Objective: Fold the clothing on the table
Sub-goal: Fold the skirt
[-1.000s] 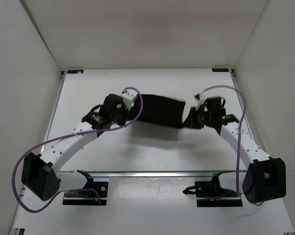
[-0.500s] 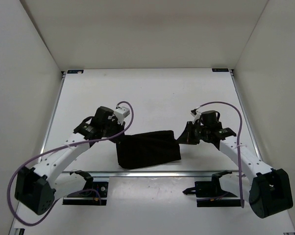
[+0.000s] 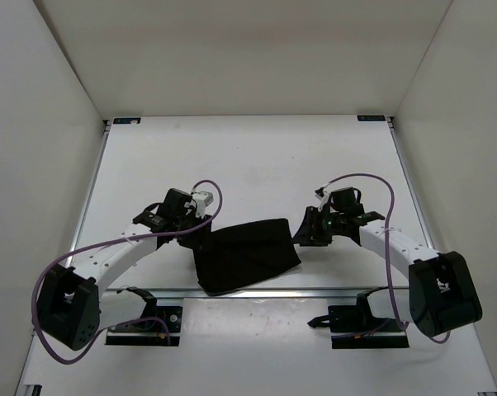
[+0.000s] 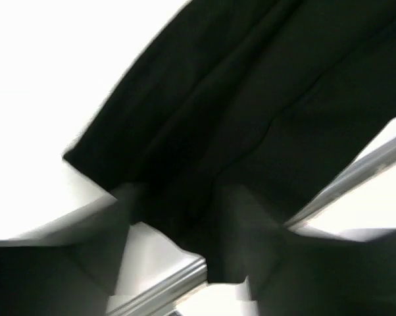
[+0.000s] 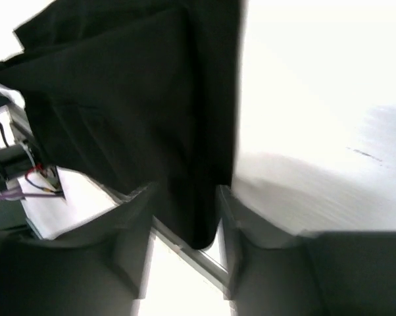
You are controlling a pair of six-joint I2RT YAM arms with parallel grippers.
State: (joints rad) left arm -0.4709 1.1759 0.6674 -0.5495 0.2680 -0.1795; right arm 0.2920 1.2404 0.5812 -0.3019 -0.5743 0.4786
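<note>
While both arms hang low over the big flat white counter [image 3: 257,157], the floppy plain black fabric garment [image 3: 244,254] lies as a rough rectangle toward 6 o'clock, near hem reaching the thin metal front rail [image 3: 331,291]. Left tool [image 3: 201,233] is at the cloth's 10 o'clock corner, right tool [image 3: 305,233] at 2 o'clock. Wrist cams: both tools' jaws parted w/ the fabric edge loose btwn the fingers [image 5: 129,230], not pinched afaict.

Plain white enclosure walls [image 3: 248,58] L, R & back, w/ soft, even light.
</note>
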